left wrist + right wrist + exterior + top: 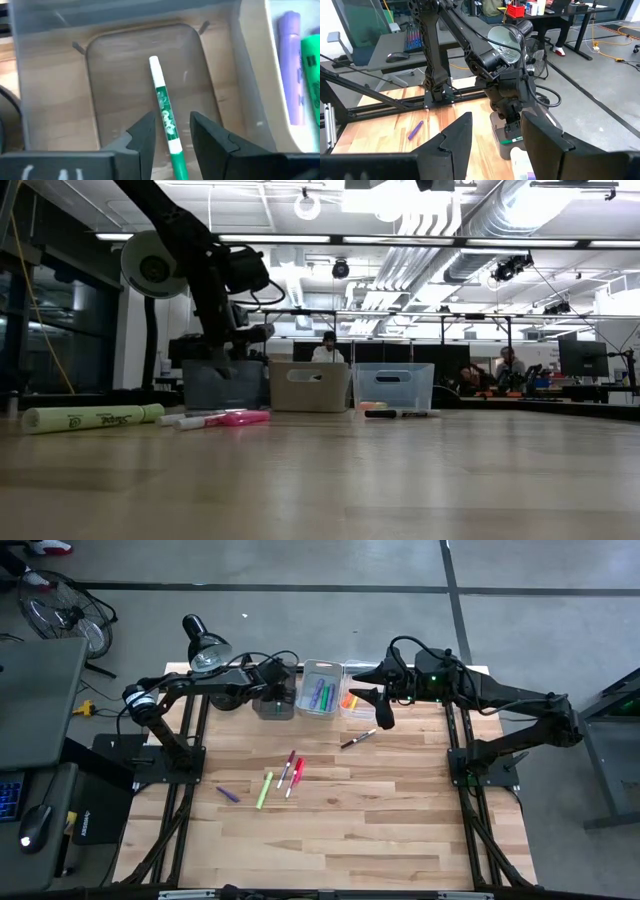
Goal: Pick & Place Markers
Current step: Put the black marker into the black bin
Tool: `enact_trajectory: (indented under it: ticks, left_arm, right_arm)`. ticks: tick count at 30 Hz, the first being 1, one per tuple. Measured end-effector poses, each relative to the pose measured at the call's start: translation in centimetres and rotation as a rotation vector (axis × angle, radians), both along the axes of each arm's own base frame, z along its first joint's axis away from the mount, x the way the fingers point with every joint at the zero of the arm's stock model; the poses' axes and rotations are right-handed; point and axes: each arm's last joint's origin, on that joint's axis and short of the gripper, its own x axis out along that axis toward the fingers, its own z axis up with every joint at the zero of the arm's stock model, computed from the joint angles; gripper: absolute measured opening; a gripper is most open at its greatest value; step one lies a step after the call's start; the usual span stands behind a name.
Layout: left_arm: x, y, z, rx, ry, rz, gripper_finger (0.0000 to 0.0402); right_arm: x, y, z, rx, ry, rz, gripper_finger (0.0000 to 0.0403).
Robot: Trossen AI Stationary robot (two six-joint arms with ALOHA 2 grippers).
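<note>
Hovering over the grey plastic bin [145, 90] at the far edge of the table [380, 840], my left gripper [170, 135] has its dark, wedge-shaped fingers [142, 137] parted on either side of a green-and-white marker [165, 112]; the slim round barrel lies in the gap between them, its white end pointing into the bin, and I cannot tell whether the pads touch it. The bin is translucent, smooth-walled and rectangular with rounded corners, and the wood grain of the table shows through its floor. Just beside it stands the middle bin [321, 690], which holds a purple marker [290, 65] and a green marker [312, 75] lying side by side. A third bin [357, 703] next to that one holds an orange marker [348, 701]. My right gripper [378, 708] hangs with its fingers apart and nothing between them, near the third bin. The table is pale butcher-block wood with visible plank seams. On it lie a black-and-white marker [358, 737] near my right gripper, and well clear of the bins a lime marker [264, 789], a pink marker [287, 769], a red marker [295, 777] and a small purple marker [228, 794]. A black desk lamp [205, 644] with a round shade stands over the table's far left corner, close above my left arm.
</note>
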Motion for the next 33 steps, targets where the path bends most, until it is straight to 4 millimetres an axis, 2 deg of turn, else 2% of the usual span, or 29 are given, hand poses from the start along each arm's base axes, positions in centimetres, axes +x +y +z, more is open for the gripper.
enact_trajectory:
  ticks: [6, 12, 17, 21, 33]
  left_arm:
    - [0.5, 0.2, 0.9, -0.01, -0.027, -0.045, 0.0119]
    - [1.7, 0.2, 3.2, 0.035, -0.024, -0.117, 0.0119]
    - [2.7, -0.7, 5.3, 0.076, 0.002, -0.168, 0.012]
    - [3.2, -2.3, 7.1, 0.124, -0.036, -0.202, 0.012]
    - [1.7, -9.3, 11.9, 0.25, -0.07, -0.312, 0.012]
  right_arm:
    - [0.0, 0.0, 0.0, 0.007, -0.002, 0.009, 0.0158]
    - [0.0, 0.0, 0.0, 0.016, -0.003, 0.014, 0.0157]
    - [0.0, 0.1, -0.1, 0.024, 0.008, 0.014, 0.0157]
    - [-0.1, 0.1, -0.6, 0.035, 0.056, 0.014, 0.0158]
    - [-0.7, 0.3, -2.0, 0.073, 0.214, 0.029, 0.0157]
